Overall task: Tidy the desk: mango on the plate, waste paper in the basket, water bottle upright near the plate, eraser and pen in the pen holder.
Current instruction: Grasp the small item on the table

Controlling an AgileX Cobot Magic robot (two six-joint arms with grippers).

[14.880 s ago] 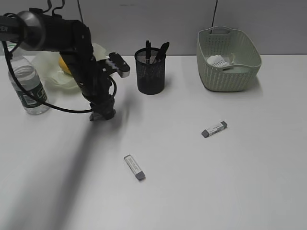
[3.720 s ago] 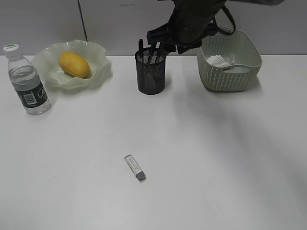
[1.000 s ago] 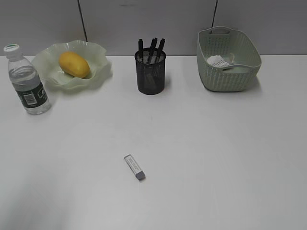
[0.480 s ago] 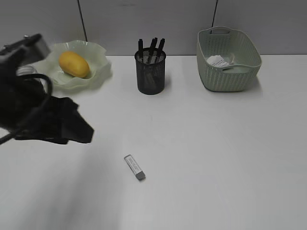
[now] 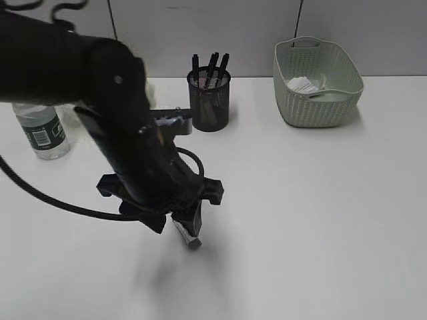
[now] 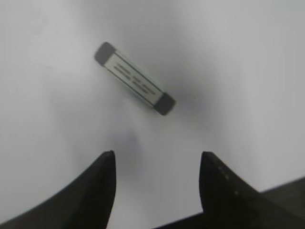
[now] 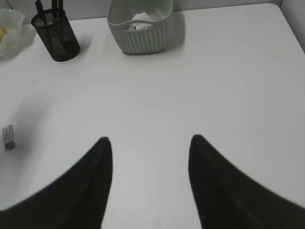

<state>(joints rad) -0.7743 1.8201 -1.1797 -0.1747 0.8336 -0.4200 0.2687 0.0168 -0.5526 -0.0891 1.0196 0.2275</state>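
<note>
A white eraser (image 6: 135, 78) with grey ends lies flat on the desk (image 5: 320, 220). My left gripper (image 6: 157, 155) hangs open and empty just above it, the eraser ahead of its fingertips. In the exterior view only the eraser's end (image 5: 192, 240) shows under the left gripper (image 5: 180, 223). Black pens (image 5: 212, 65) stand in the pen holder (image 5: 209, 100). The waste paper (image 5: 303, 85) lies in the basket (image 5: 317, 100). The water bottle (image 5: 41, 132) stands upright at the left. My left arm hides the mango and most of the plate (image 7: 12, 21). My right gripper (image 7: 150, 138) is open and empty over bare desk.
The left arm stretches from the upper left across the plate area, with a cable looping beside it. The wall runs right behind the pen holder and basket. In the right wrist view the eraser (image 7: 8, 136) lies far left, away from the pen holder (image 7: 55, 33).
The left arm has swung in from the left, from the left edge of the view a second ago, and now stands over the eraser. The eraser, holder and basket have not moved.
</note>
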